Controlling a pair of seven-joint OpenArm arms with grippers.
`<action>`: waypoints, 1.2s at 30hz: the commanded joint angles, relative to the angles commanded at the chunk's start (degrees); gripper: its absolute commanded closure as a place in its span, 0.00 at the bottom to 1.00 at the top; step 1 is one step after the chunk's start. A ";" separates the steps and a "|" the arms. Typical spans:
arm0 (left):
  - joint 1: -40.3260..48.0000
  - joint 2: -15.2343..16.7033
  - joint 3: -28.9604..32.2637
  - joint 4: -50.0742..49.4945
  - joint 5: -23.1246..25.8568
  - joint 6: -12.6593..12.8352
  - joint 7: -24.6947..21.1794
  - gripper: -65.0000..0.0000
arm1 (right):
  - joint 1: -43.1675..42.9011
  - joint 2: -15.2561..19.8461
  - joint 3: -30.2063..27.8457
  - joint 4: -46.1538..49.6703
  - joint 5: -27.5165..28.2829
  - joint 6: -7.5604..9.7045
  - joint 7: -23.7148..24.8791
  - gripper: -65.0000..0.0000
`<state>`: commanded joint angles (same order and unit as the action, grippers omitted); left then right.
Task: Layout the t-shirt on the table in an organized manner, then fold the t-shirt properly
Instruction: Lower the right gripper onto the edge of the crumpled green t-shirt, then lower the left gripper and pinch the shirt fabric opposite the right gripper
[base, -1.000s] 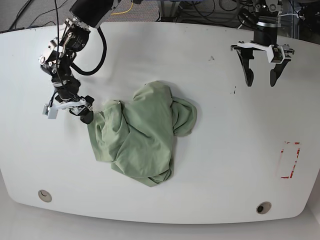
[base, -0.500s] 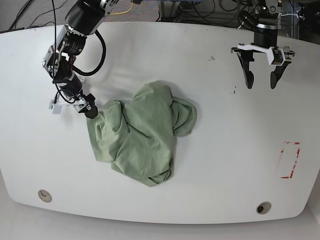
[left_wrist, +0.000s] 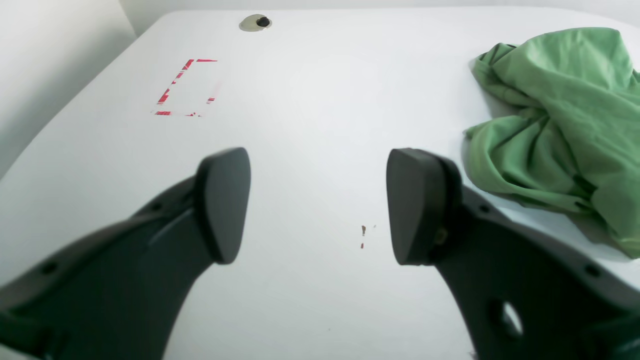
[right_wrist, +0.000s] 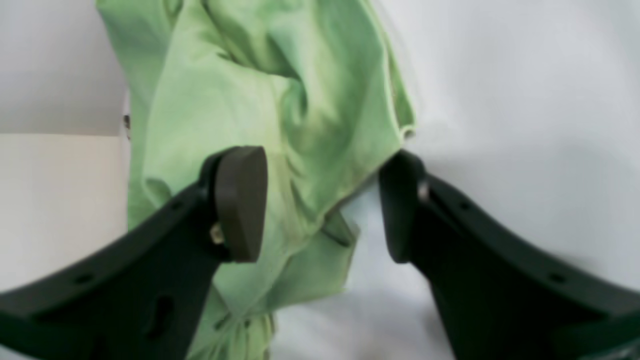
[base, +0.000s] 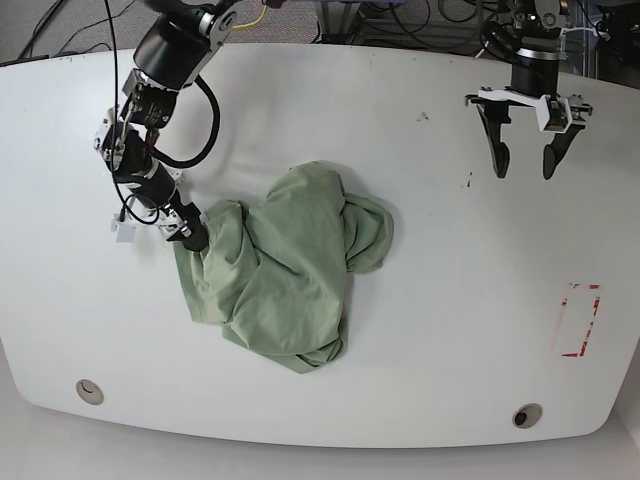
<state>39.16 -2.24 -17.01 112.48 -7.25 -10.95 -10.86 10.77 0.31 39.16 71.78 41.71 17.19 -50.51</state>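
The pale green t-shirt (base: 285, 265) lies crumpled in a heap near the middle of the white worktop (base: 450, 300), not yet spread out, so the laying-out step is only beginning and no fold has been made. The right tool (base: 160, 222) sits at the heap's edge with its fingers spread; in its wrist view one finger is over the cloth, the other over bare worktop, with a hemmed edge of the shirt (right_wrist: 280, 125) running between them. Nothing is pinched yet. The left tool (base: 524, 160) hangs with fingers spread over bare worktop, the shirt well apart from it, and its wrist view shows the garment (left_wrist: 560, 125) off to one side, the red rectangular marking (left_wrist: 185, 87) and a grommet hole (left_wrist: 255, 22) ahead.

The next move appears to call for the right tool to press together on that hemmed edge and draw it outward, away from the heap. The left tool would likely need to travel across to take a second edge so the fabric can be stretched flat. A pinch that gathers several layers at once is the likely risk.
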 joint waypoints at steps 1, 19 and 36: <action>0.00 0.00 0.00 0.00 0.00 0.00 0.00 0.37 | 0.35 0.00 0.00 -0.35 0.00 0.00 0.09 0.48; -1.49 0.09 0.26 -0.09 -0.26 0.00 2.37 0.37 | 0.00 1.49 -0.18 5.89 0.00 0.09 0.00 1.00; -23.12 2.11 8.18 -3.16 -5.98 0.00 32.09 0.37 | -7.12 2.55 -6.15 26.99 0.09 0.09 -0.18 1.00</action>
<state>16.04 -0.13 -8.84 109.32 -13.23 -10.95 21.23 3.65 2.86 33.01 98.77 41.80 17.27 -50.68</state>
